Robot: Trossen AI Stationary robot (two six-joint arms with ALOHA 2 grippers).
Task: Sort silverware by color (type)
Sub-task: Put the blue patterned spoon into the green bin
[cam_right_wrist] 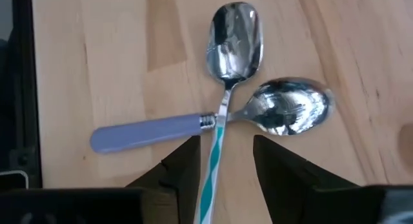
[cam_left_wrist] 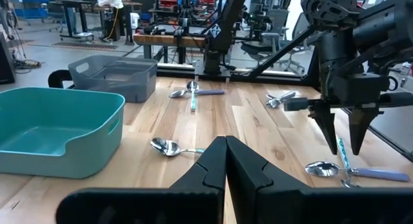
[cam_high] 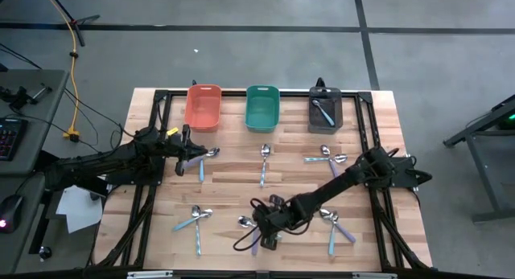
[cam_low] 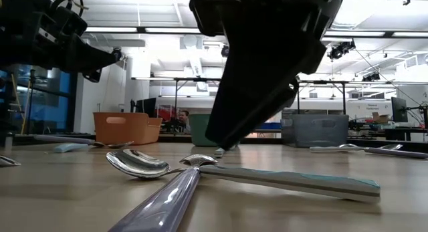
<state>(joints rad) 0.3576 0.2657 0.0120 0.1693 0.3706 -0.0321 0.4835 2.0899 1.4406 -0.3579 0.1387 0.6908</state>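
Right tool (cam_right_wrist: 222,162) open, straddling teal-striped spoon (cam_right_wrist: 226,82) crossed over purple-handled spoon (cam_right_wrist: 193,124); shiny bowls.

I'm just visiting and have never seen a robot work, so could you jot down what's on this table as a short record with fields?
Surface: wooden table
Bins: orange bin, teal bin, dark grey bin in a row along the far edge
In grey bin: one light blue spoon
Loose items: spoons scattered in small clusters
Right hand: open, straddling the handle of a teal spoon that crosses a purple spoon
Left hand: shut, empty, near the orange bin
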